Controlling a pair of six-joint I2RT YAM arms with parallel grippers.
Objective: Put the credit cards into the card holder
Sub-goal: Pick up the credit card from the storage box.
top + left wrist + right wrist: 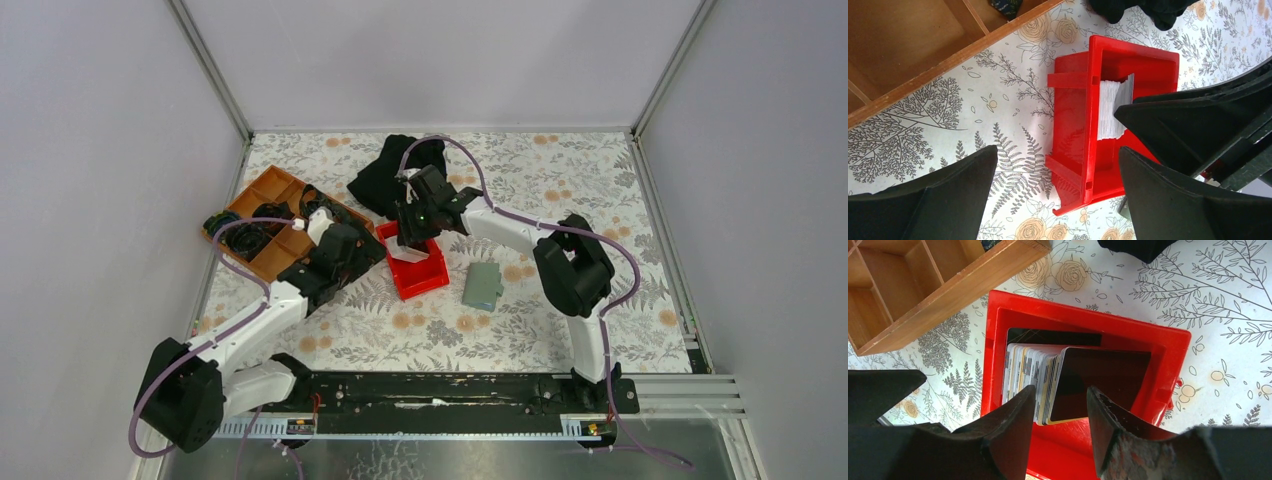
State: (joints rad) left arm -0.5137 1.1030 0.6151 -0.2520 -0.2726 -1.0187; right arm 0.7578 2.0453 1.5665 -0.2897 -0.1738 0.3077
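The credit cards (1038, 375) stand on edge as a stack in a red plastic bin (1168, 347), the front one with a dark face (1103, 380). My right gripper (1060, 402) is open just above the stack's near edge, one finger on each side of the front cards, not closed on them. In the top view it (410, 238) hangs over the bin (430, 278). The card holder (483, 285) lies closed and flat on the table right of the bin. My left gripper (1058, 200) is open and empty, low beside the bin's left side (1073, 125). The cards' white edges (1110, 110) show there.
An orange wooden compartment tray (262, 222) sits at the back left, close behind my left gripper (350, 260). A black cloth (390, 172) lies behind the bin. The table has a floral cover (560, 330) and walls on three sides.
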